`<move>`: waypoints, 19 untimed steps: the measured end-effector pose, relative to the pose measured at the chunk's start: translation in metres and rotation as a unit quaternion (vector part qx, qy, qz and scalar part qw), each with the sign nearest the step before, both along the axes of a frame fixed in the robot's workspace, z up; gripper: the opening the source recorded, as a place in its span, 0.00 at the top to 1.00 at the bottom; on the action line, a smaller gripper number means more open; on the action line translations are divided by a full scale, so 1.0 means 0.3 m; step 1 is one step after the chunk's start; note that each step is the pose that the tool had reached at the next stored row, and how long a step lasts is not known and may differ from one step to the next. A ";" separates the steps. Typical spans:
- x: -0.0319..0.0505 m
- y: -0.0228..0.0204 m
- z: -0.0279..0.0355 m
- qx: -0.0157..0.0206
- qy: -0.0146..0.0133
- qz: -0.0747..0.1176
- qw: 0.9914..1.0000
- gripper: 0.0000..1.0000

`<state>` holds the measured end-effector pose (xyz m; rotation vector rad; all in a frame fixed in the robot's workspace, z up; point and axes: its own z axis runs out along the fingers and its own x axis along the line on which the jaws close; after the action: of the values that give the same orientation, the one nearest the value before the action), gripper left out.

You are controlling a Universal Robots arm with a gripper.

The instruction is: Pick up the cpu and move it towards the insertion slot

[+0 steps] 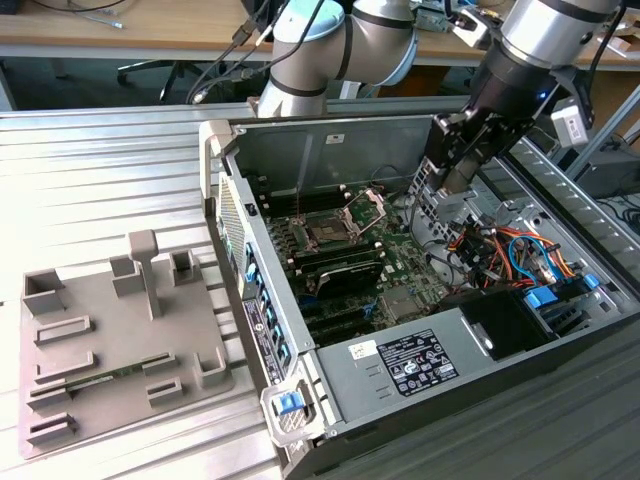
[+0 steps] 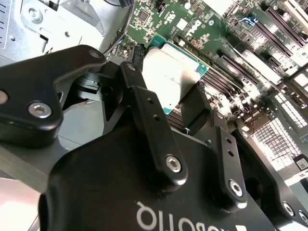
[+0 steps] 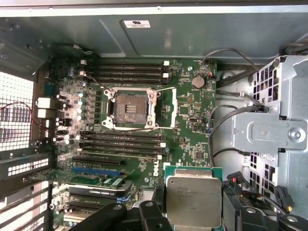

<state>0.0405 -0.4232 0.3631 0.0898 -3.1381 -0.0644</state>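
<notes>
Gripper point(image 2: 180, 103) clenched on the cpu point(image 2: 173, 77), one black finger point(image 2: 144, 103) at each of two opposite edges (the chip's pale metal top faced both wrist cameras). In the first wrist view the cpu point(image 3: 194, 199) hung above the green circuit board point(image 3: 185, 130), well apart from the insertion slot point(image 3: 130, 109), whose silver frame stood open with its wire bracket swung aside. Long black memory slots point(image 3: 122, 72) ran along both sides of the socket. In the exterior view the gripper point(image 1: 455, 170) was held over the open computer case point(image 1: 330, 150), toward the exterior view's right of the insertion slot point(image 1: 328, 233); the grey tray point(image 1: 100, 345) lay outside the case on the slatted metal table point(image 1: 100, 170).
</notes>
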 end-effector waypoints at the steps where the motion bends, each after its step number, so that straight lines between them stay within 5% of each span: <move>1: 0.000 0.000 -0.002 0.000 0.000 0.000 1.000 0.45; 19: -0.024 0.003 -0.018 0.000 0.000 0.000 1.000 0.45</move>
<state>0.0333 -0.4222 0.3578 0.0897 -3.1381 -0.0643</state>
